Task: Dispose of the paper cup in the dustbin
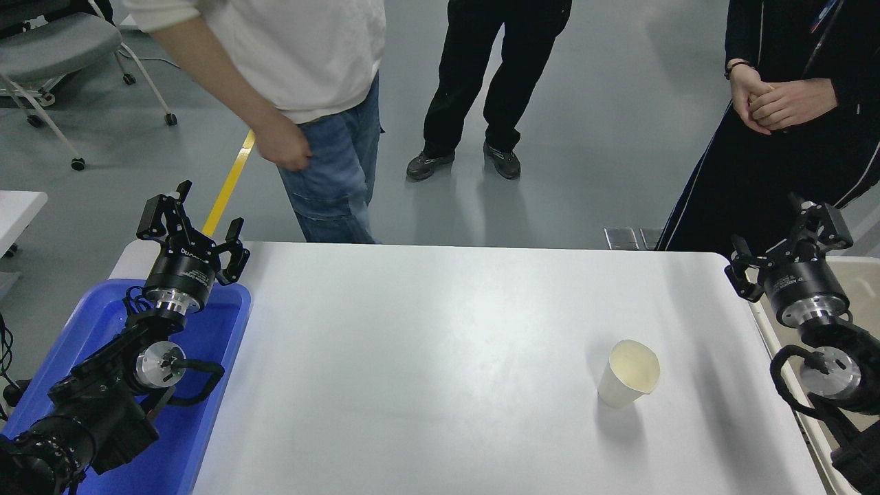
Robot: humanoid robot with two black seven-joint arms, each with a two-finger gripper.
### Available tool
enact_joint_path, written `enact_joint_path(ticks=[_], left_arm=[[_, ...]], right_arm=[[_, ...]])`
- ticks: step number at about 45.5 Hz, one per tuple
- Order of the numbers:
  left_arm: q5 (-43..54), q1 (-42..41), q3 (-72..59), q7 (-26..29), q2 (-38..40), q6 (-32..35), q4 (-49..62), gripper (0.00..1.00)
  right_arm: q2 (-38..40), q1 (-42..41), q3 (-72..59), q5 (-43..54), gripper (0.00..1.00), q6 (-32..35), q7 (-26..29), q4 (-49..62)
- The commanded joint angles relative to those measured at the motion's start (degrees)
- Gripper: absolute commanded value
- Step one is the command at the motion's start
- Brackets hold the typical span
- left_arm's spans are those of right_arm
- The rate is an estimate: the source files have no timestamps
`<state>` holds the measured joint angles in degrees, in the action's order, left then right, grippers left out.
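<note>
The paper cup (628, 373) stands upright on the white table (440, 357), right of the middle, its cream inside showing. The beige dustbin (859, 289) sits past the table's right edge, mostly hidden behind my right arm. My right gripper (784, 244) is open and empty, raised over the table's right edge by the dustbin, right of and beyond the cup, not touching it. My left gripper (196, 220) is open and empty, parked at the left over the blue tray.
A bright blue tray (206, 385) lies at the table's left edge under my left arm. Three people stand beyond the far edge: one in jeans (330, 158), one in black trousers (481, 89), one in black at the right (777, 151).
</note>
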<state>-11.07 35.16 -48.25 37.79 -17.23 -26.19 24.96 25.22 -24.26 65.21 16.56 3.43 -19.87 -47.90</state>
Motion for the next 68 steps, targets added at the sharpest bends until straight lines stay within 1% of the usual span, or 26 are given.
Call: enact_joint_path(ticks=[1, 34, 44, 68], left_arm=[[0.0, 0.0, 0.0, 0.0, 0.0, 0.0, 0.0, 1.0], [0.0, 0.0, 0.0, 0.0, 0.0, 0.0, 0.0, 1.0], [0.0, 0.0, 0.0, 0.0, 0.0, 0.0, 0.0, 1.0], [0.0, 0.0, 0.0, 0.0, 0.0, 0.1, 0.0, 1.0]], right_arm=[[-0.1, 0.0, 0.0, 0.0, 1.0, 0.0, 0.0, 0.1], [1.2, 0.0, 0.0, 0.0, 0.99, 0.1, 0.0, 0.4], [2.0, 0.0, -0.3, 0.0, 0.99, 0.1, -1.6, 0.4], [2.1, 0.6, -0.1, -0.5, 0.99, -0.3, -1.5, 1.5]])
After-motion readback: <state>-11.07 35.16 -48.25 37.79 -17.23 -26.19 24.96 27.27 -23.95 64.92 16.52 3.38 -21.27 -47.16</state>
